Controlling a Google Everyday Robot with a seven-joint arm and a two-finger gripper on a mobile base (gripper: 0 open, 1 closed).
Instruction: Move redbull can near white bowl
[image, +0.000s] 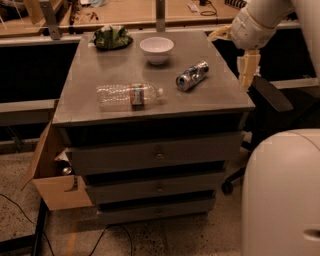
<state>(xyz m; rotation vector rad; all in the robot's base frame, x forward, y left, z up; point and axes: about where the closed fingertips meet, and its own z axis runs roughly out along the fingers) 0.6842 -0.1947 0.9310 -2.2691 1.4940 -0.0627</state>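
Observation:
The redbull can (192, 76) lies on its side on the grey cabinet top (210, 100), right of centre, with its shiny round top facing front-left. The white bowl (157, 49) stands upright behind and to the left of the can, about a can's length away. My gripper (248, 71) hangs pointing down just beyond the cabinet's right edge, to the right of the can and above the level of the top. It holds nothing.
A clear water bottle (129, 95) with a red-and-white label lies on its side at front left. A green chip bag (111, 37) sits at the back left. An office chair (270, 95) stands on the right, a cardboard box (50, 175) on the floor at left, and my arm (282, 195) at lower right.

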